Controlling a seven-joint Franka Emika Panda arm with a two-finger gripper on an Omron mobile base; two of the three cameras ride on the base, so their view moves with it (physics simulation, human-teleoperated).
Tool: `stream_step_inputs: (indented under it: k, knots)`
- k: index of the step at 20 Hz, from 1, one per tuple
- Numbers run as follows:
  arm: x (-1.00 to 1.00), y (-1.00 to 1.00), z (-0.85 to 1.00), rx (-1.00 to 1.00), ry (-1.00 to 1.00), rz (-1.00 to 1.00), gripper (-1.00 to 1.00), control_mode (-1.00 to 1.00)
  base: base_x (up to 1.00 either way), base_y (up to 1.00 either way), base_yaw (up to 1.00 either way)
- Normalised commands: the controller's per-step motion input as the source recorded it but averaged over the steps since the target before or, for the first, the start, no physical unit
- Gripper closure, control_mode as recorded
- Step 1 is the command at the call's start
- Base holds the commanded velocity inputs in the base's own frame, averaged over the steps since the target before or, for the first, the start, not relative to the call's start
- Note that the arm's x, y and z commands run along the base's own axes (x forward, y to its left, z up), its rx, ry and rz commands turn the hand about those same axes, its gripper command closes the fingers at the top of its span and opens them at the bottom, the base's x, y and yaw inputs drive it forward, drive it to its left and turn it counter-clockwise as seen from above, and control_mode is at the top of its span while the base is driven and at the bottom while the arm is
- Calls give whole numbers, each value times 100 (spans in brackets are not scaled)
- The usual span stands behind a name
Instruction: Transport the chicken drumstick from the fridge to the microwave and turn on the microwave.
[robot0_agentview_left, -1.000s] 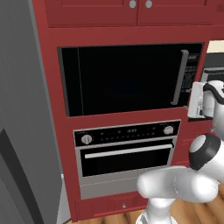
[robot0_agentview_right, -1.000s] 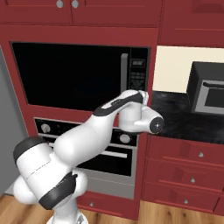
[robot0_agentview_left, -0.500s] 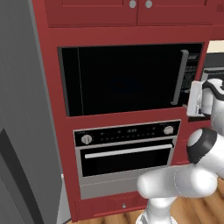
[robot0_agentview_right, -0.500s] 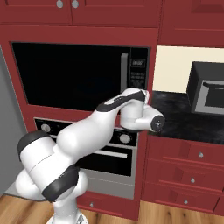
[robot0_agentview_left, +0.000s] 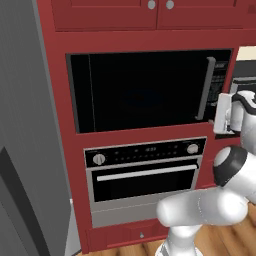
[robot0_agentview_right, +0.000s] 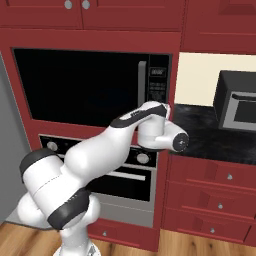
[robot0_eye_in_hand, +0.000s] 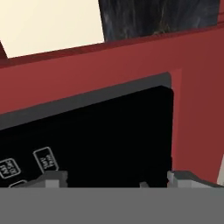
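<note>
Close before the shut microwave (robot0_agentview_left: 145, 90), its inside dark, the claw (robot0_eye_in_hand: 113, 180) stands open, empty.

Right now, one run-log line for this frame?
phase: reaching button panel | gripper: open, empty, close to microwave panel | microwave door: shut | drumstick: unseen

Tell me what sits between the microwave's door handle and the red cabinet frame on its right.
The button panel sits there, a narrow dark strip with a small display above rows of buttons, between the grey handle of the microwave and the red frame. The right base view shows it best.
</note>
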Motion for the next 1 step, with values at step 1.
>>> stream_step_inputs:
  k: [1]
  knots:
    - [6,6,-26,0,0,0,-100,-100,0,0,0]
